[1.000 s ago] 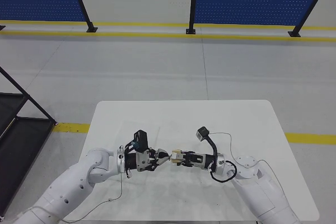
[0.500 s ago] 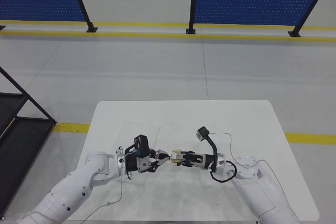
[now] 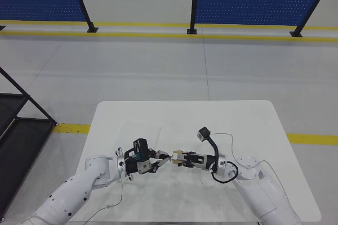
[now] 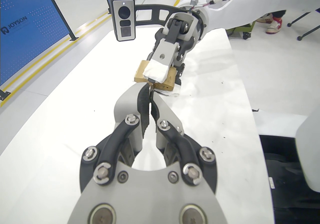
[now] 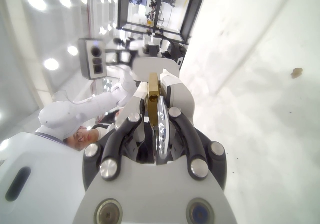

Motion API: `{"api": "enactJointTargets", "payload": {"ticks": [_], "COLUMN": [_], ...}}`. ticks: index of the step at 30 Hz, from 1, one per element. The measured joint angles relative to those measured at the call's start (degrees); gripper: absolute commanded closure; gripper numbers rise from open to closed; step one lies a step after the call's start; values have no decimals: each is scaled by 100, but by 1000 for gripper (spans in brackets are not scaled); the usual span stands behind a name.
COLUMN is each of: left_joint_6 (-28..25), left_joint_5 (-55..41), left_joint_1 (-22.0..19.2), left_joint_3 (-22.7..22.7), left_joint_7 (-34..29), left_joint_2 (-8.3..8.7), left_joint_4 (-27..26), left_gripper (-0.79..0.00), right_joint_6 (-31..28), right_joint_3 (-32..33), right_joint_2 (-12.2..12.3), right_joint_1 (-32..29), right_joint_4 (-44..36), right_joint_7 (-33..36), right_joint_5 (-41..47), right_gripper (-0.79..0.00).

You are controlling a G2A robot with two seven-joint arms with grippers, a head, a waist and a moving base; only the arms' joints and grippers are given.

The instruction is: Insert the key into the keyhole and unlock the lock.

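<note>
one brass lock (image 4: 139, 75). one key (image 4: 151, 88). two claws, the left claw (image 4: 149, 93) and the right claw (image 5: 153, 83), on two white arms. two wrist cameras (image 4: 123, 20), one per arm. one white bench (image 3: 242, 118).

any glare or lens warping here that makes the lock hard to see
Right wrist view: ceiling lights flare, the lock glints on its chrome shackle, brass readable. Left wrist view: wide lens slightly bows the table edges, lock evenly lit. Top view: even light.
</note>
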Motion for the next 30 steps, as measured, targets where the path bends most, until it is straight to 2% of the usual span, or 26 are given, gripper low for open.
{"api": "enactJointTargets", "payload": {"ticks": [18, 19, 20, 21, 26, 30], "left_joint_6": [125, 121, 117, 113, 205, 301], "left_joint_5": [478, 483, 473, 452, 477, 519], "left_joint_1": [95, 103, 113, 125, 276, 601], "left_joint_3": [-78, -86, -95, -106, -281, -614], "left_joint_7": [143, 145, 152, 159, 222, 366], "left_joint_2": [-50, -53, -54, -56, -38, 23], "left_joint_4": [-77, -79, -79, -78, -122, -185], "left_gripper": [0, -68, -382, -785, -785, -785], "right_joint_6": [0, 0, 0, 0, 0, 0], "right_joint_3": [0, 0, 0, 0, 0, 0], "right_joint_2": [0, 0, 0, 0, 0, 0], "right_joint_1": [0, 0, 0, 0, 0, 0], "right_joint_4": [0, 0, 0, 0, 0, 0], "right_joint_7": [0, 0, 0, 0, 0, 0], "right_joint_5": [0, 0, 0, 0, 0, 0], "right_gripper": [0, 0, 0, 0, 0, 0]}}
